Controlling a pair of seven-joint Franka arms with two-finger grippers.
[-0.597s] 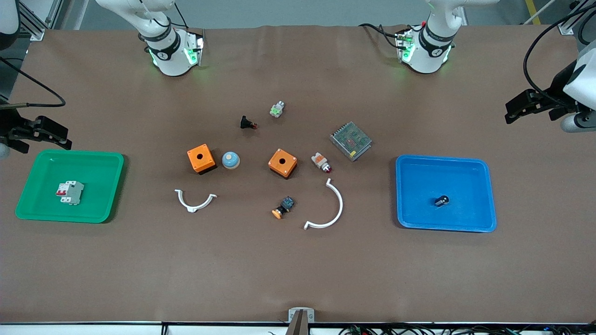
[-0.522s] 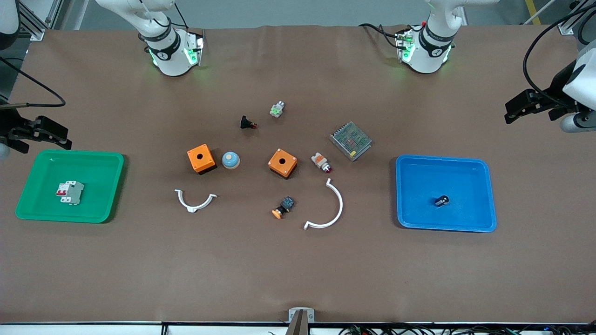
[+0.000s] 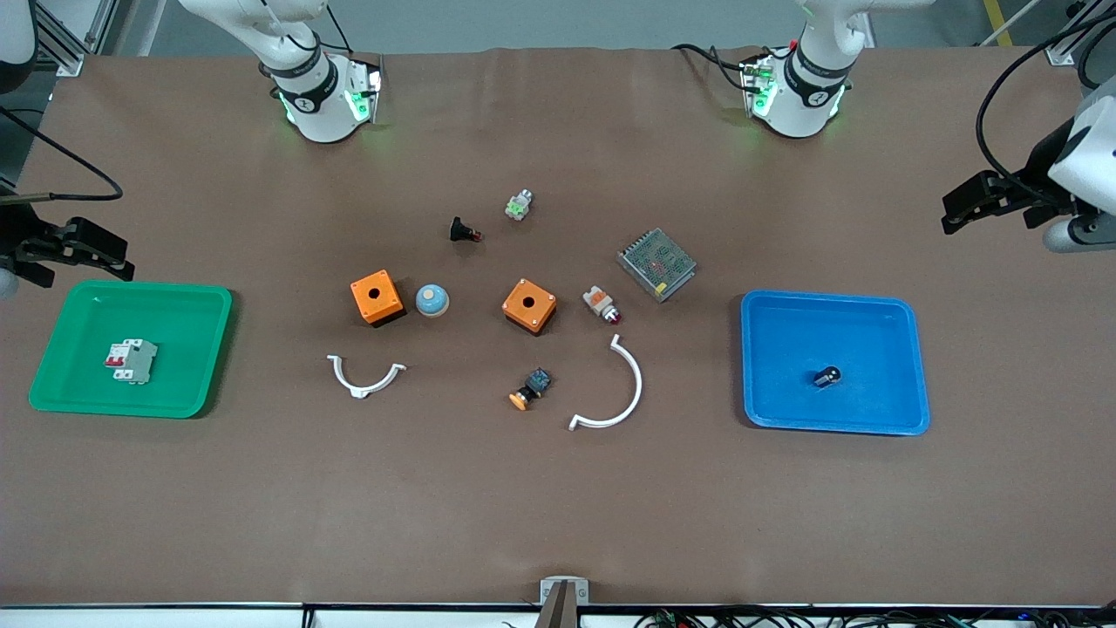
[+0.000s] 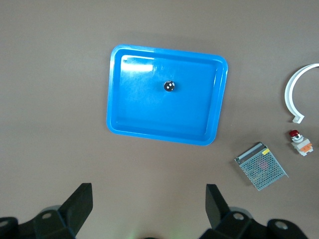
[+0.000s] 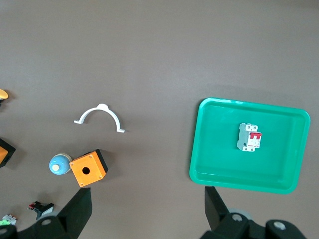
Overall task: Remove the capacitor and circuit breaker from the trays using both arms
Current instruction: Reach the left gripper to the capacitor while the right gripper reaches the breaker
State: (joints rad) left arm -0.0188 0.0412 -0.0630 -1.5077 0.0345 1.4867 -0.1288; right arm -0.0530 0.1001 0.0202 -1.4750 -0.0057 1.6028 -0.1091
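The capacitor (image 3: 826,377), a tiny dark cylinder with a silvery end, lies in the blue tray (image 3: 907,366) at the left arm's end of the table; it also shows in the left wrist view (image 4: 169,86). The light-grey breaker (image 3: 131,360) with red levers lies in the green tray (image 3: 200,349) at the right arm's end; it also shows in the right wrist view (image 5: 248,137). My left gripper (image 3: 959,205) hangs open and empty in the air beside the blue tray. My right gripper (image 3: 109,253) hangs open and empty by the green tray's edge.
Between the trays lie two orange boxes (image 3: 377,297) (image 3: 529,305), a blue dome (image 3: 432,300), two white curved clips (image 3: 366,375) (image 3: 615,388), a metal mesh unit (image 3: 656,263), a black red-tipped button (image 3: 465,231), an orange-capped button (image 3: 530,389) and a white-and-orange part (image 3: 602,303).
My left gripper has drifted slightly downward. Nothing else has moved.
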